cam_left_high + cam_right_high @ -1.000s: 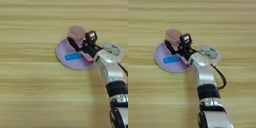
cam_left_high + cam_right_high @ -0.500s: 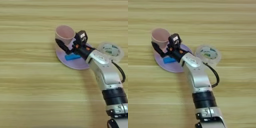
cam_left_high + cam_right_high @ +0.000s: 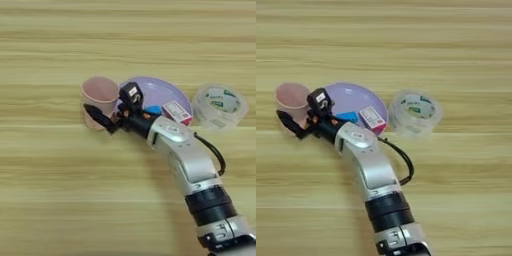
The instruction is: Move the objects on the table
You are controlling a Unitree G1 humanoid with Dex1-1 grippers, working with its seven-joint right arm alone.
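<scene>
A big light tan wooden table [image 3: 60,190] fills the whole view. A pale pink plastic cup [image 3: 100,99] is held upright just above the wood, just to the left of a round, flat, light purple plate [image 3: 162,91]. The cup is off the plate.

The robot's silver right arm [image 3: 187,160] comes up from the bottom right. Its right gripper [image 3: 111,111] with two black fingers is around the cup. One finger [image 3: 98,117] lies along the front of the cup and the other is by the cup's right side. The fingers are spread wide enough to fit the cup and look like they are holding it.

On the plate lie a small flat blue rectangular block [image 3: 154,109] and a small red-and-white flat box [image 3: 177,112], side by side. The arm hides part of the blue block.

A clear roll of tape with a green-and-white label [image 3: 220,104] sits on the table just to the right of the plate.
</scene>
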